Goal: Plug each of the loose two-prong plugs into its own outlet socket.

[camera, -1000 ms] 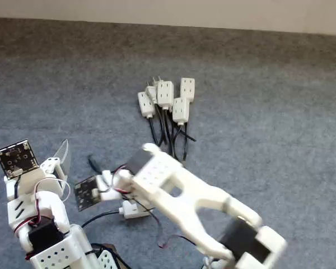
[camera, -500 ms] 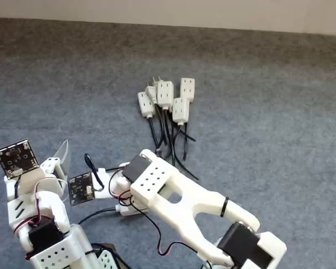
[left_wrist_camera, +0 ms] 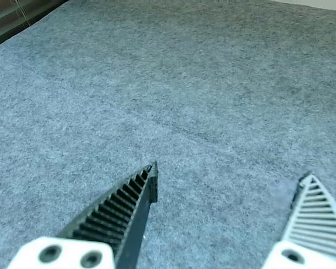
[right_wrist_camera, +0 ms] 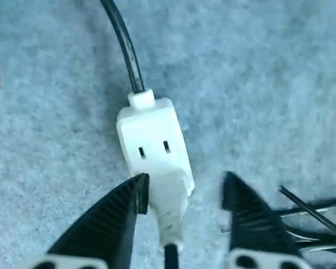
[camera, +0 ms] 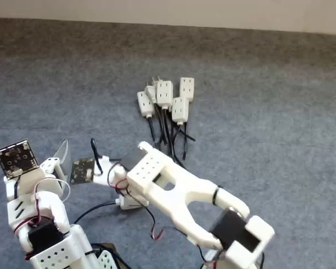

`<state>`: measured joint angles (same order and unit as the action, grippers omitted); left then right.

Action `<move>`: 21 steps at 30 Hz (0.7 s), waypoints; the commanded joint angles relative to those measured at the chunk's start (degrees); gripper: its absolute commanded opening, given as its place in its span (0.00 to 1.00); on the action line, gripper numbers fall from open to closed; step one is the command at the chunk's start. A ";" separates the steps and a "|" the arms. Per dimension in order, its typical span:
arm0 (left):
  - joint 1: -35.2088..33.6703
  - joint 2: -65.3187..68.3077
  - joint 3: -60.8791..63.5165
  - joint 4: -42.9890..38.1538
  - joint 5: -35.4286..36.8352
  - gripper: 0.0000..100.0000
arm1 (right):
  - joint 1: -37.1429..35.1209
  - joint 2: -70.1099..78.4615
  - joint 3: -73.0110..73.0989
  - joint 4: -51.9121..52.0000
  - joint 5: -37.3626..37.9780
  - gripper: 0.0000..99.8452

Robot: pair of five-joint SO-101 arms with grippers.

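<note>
Where the right hand (right_wrist_camera: 183,186) hangs low over the grey tabletop (right_wrist_camera: 280,67), its jaws stand wide and grip nothing. Between them lies a white plug (right_wrist_camera: 171,196), touching the near end of a white outlet socket (right_wrist_camera: 151,140) whose two slots face up. Whether the prongs are seated cannot be told. A black cord (right_wrist_camera: 123,45) leaves the socket's far end. In the high view this pair sits at 7 o'clock from centre. A cluster of white sockets (camera: 167,101) lies at 12 o'clock, well apart. The left hand (left_wrist_camera: 229,174), at 8 o'clock, is wide above the tabletop.
</note>
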<state>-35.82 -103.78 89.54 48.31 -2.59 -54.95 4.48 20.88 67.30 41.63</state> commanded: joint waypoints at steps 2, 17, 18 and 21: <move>0.57 -0.31 -1.98 -0.97 0.35 0.37 | 2.68 -1.19 -9.45 7.25 0.62 0.30; 3.03 -0.31 -2.86 -1.23 0.18 0.37 | 7.16 -1.98 -58.42 33.89 -11.16 0.30; 3.30 -0.31 -4.35 -1.23 0.18 0.37 | 8.13 -2.77 -59.30 33.80 -12.66 0.30; 3.12 -0.31 -10.68 -0.97 0.18 0.37 | 8.92 -6.20 -61.14 33.80 -14.95 0.30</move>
<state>-33.45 -103.78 87.16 48.31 -2.59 -47.30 3.69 -35.74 98.42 29.32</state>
